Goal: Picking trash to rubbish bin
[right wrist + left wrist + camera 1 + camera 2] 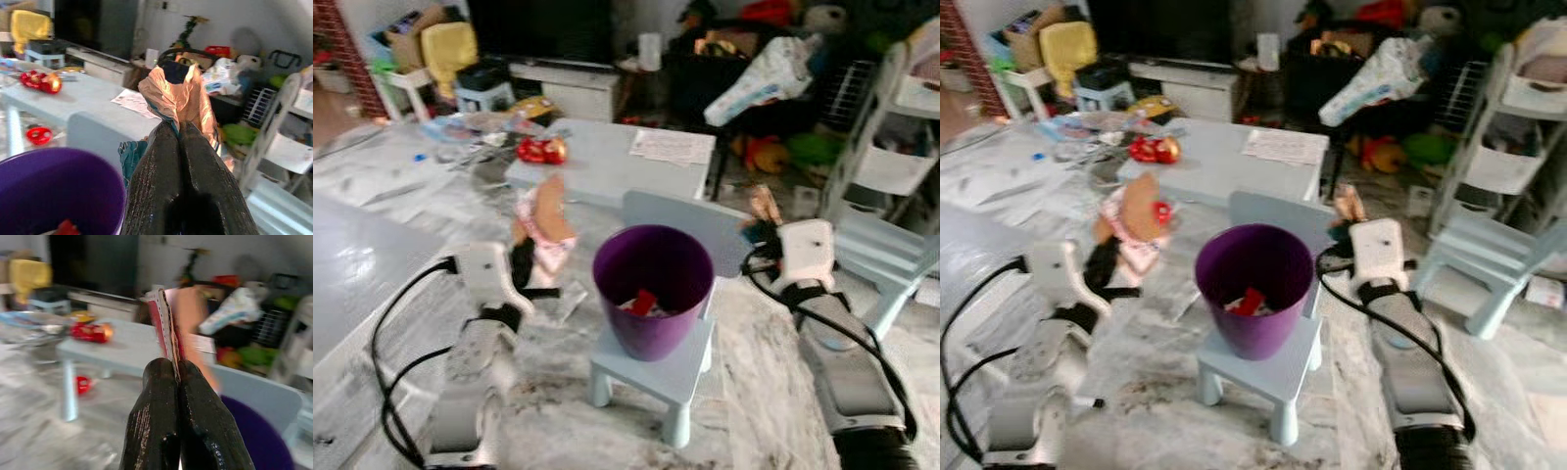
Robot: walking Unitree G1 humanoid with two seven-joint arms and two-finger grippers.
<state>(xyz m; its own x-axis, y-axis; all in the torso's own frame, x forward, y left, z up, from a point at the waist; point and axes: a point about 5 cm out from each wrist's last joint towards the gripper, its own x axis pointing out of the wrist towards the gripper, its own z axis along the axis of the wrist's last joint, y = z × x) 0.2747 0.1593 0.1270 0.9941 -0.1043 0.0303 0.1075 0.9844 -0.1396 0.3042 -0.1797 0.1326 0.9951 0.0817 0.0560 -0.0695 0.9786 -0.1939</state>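
Both grippers are clamped on trash, one either side of the purple rubbish bin (653,290), which stands on a small pale-blue chair (658,364) with a red scrap already inside.

Left eye view: the left gripper (526,262) holds a pink-and-tan wrapper (544,223) upright, its long axis near vertical, just left of the bin rim and above it. The right gripper (759,233) holds a smaller piece just right of the rim, at about rim height.

Right eye view: same layout. A low pale table (1234,162) with red items lies beyond the bin.

Left wrist view: the black fingers (161,396) are pressed together on the flat wrapper's lower edge; the bin mouth lies ahead and to the inner side.

Right wrist view: the fingers (168,156) pinch a crumpled copper-coloured foil wrapper (178,100); the purple rim sits close beside them.

Judgement: each piece lies outside the rim, so each arm needs a short inward move before release. The right gripper appears nearer the opening.
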